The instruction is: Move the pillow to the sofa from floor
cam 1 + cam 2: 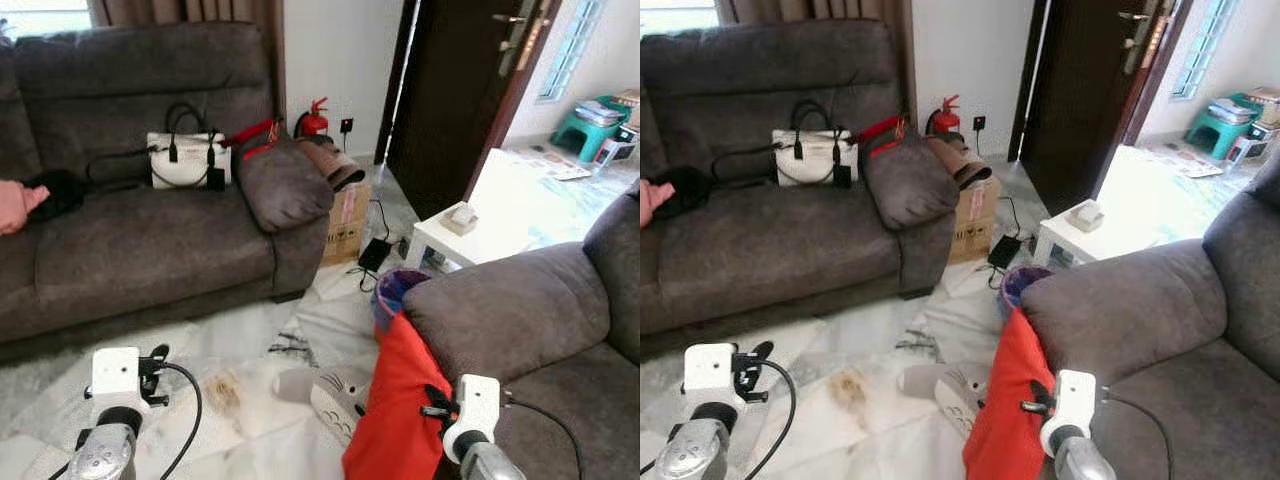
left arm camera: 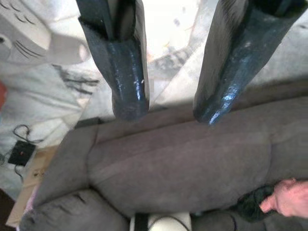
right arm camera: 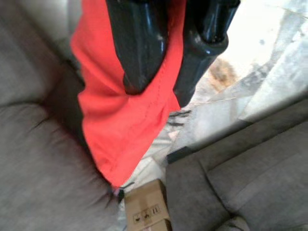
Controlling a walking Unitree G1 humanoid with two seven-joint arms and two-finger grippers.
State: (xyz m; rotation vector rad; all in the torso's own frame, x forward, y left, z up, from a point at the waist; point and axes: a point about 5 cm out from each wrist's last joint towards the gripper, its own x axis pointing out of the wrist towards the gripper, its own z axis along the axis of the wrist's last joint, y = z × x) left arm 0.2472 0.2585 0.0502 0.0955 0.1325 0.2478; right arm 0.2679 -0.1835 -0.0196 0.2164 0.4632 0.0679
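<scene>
The pillow point(image 1: 335, 395), pale with dark stripes, is seen on the floor point(image 1: 240, 340) beside the red cloth point(image 1: 395, 420), its length lying across; the right end effector point(image 3: 166, 72), narrowly parted and empty, is judged nearer than the wide-open left end effector point(image 2: 171, 67)

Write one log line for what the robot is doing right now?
stage: approach | pillow: on floor, not gripped | left gripper: open, empty | right gripper: by red cloth | sofa: ahead

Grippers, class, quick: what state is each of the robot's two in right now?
Left gripper: open, holding nothing, above the floor in front of the sofa.
Right gripper: fingers nearly together, no clear grip on the red cloth; cannot be told.
</scene>
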